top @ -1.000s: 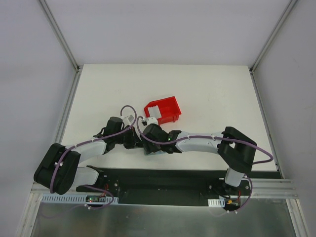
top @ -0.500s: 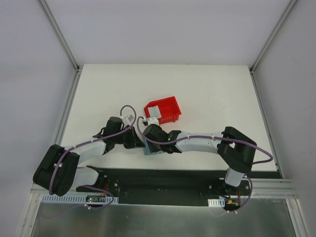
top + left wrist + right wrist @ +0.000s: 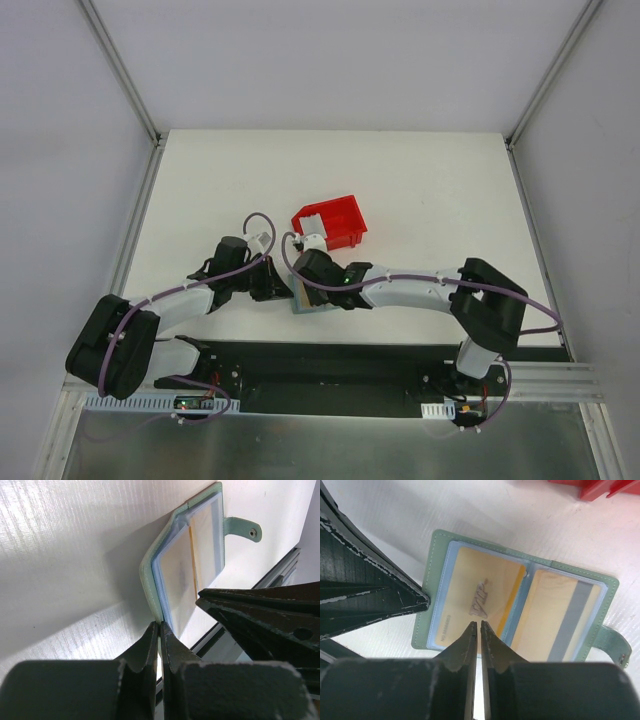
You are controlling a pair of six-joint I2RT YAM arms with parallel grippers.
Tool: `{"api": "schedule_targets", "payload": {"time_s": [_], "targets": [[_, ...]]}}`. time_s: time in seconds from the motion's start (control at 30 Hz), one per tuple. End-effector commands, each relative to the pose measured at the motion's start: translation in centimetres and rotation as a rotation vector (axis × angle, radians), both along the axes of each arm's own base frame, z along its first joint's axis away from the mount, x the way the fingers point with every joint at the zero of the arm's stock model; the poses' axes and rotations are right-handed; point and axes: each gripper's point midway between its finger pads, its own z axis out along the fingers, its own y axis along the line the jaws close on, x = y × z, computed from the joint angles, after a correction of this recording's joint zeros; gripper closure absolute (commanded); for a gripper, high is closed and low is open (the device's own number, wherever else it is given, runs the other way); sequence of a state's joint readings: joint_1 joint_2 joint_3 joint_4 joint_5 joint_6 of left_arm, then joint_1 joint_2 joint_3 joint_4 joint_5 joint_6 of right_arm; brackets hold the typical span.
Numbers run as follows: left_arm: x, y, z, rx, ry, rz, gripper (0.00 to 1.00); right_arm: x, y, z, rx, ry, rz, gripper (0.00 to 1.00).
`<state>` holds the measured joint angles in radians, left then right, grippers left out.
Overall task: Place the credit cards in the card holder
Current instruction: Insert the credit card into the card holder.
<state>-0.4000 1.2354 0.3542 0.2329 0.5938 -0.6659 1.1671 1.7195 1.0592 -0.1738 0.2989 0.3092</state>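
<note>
The card holder (image 3: 436, 550) lies open, its left side raised, on the white counter (image 3: 420, 190), close to its near edge and a little left of the middle, just nearer than the red bin (image 3: 350, 232). Its 2 clear sleeves face up and each holds 1 card. The left sleeve holds the orange-gold card (image 3: 480, 590), which has script lettering. The right sleeve holds the pale card (image 3: 555, 615), which has a grey stripe. A green strap (image 3: 612, 642) with a small round snap sticks out from the right side.

The left tool (image 3: 159, 630) is closed, and its tips meet at the holder's left rim. The right tool (image 3: 479, 627) is also drawn together, with only a thin slit between its fingers. It sits over the near edge of the left sleeve, and I cannot tell whether it pinches anything there. What is inside the bin cannot be made out.
</note>
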Motion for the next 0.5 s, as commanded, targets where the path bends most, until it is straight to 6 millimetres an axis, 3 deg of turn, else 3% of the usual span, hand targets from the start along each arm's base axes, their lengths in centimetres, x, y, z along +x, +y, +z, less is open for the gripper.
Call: {"api": "schedule_targets", "payload": {"time_s": [0.0, 0.07, 0.2, 0.47], "targets": [[0.0, -0.3, 0.8, -0.016, -0.022, -0.015, 1.0, 0.5, -0.8, 2.0, 0.016, -0.039, -0.021, 0.92], [0.0, -0.3, 0.8, -0.015, -0.022, -0.016, 1.0, 0.3, -0.4, 2.3, 0.038, -0.03, -0.013, 0.85], [0.0, -0.4, 0.8, -0.017, -0.02, -0.02, 1.0, -0.3, 1.0, 2.3, 0.104, 0.004, 0.015, 0.6], [0.0, -0.4, 1.0, -0.022, -0.024, -0.019, 1.0, -1.0, 2.5, 0.7, 0.105, 0.062, 0.047, 0.53]]}}
